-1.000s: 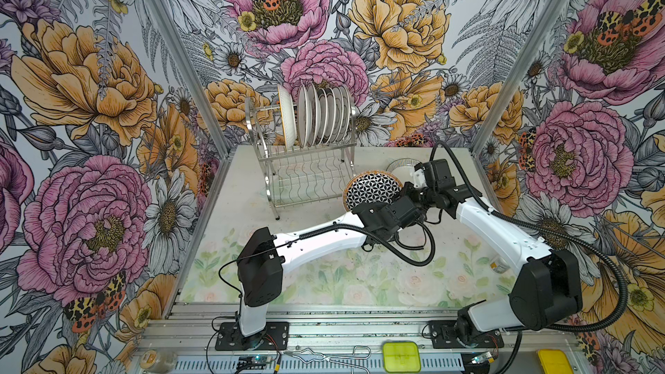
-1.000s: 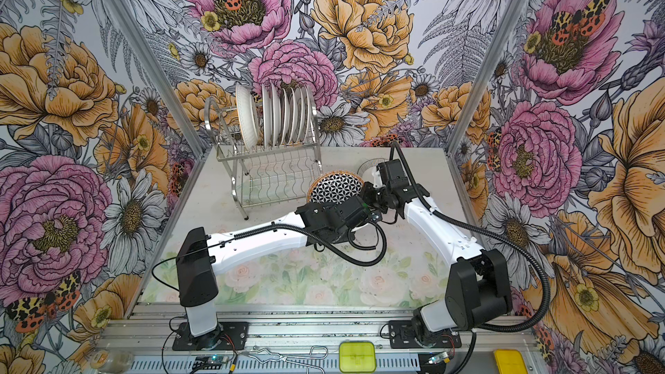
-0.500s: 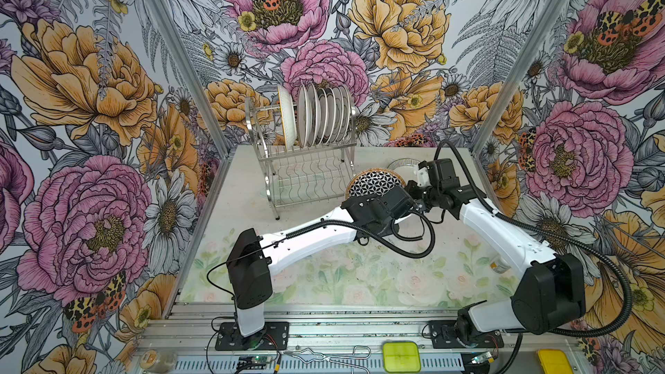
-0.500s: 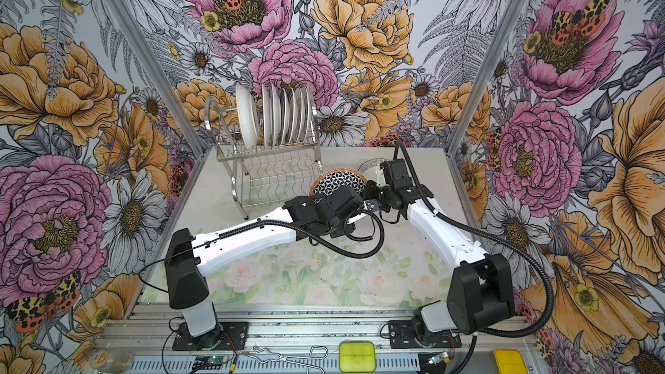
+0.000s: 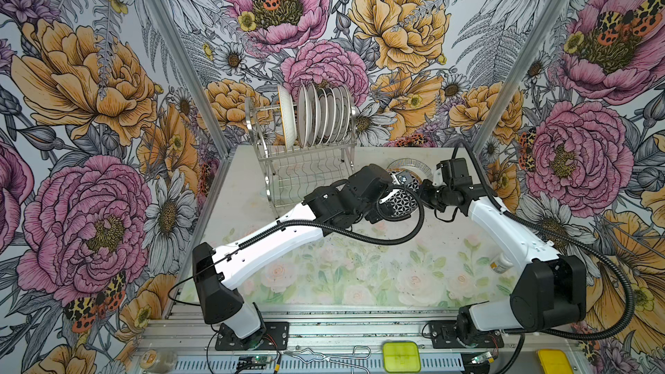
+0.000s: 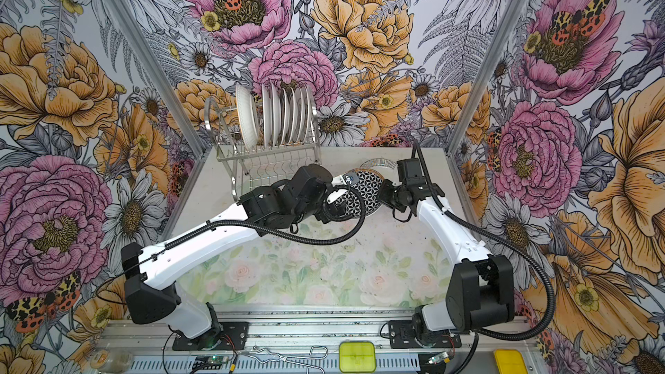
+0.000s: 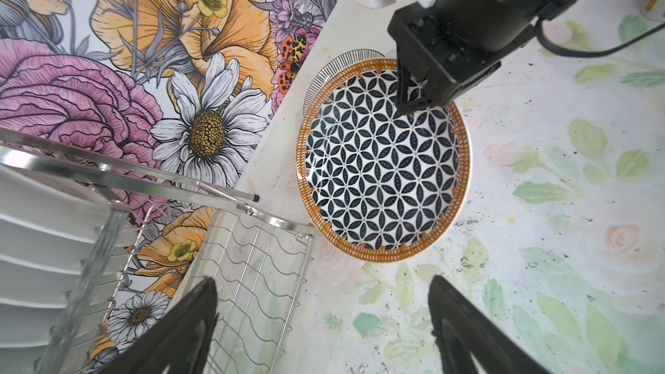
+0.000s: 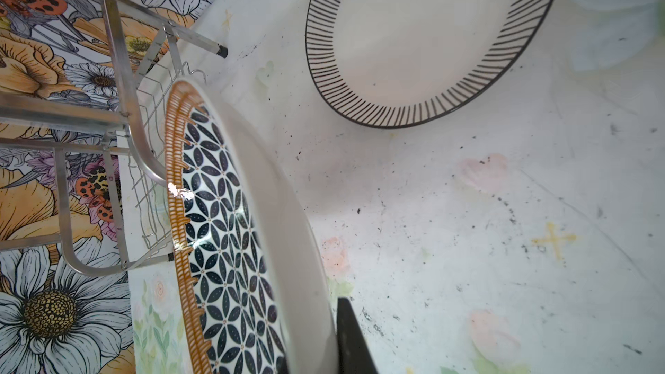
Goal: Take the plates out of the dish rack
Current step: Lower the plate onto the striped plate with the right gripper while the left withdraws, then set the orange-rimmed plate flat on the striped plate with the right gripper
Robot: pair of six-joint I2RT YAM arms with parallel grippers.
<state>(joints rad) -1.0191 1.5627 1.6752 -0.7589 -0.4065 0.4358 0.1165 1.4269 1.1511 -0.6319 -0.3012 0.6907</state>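
Table: two loose plates, one rack.

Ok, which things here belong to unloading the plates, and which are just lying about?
Job: shiny steel wire dish rack; white ceramic plates standing in it; navy petal-patterned, orange-rimmed plate in the right claw; black-striped white plate.
Lying about: lime-green square box; small white bottle; yellow plastic case.
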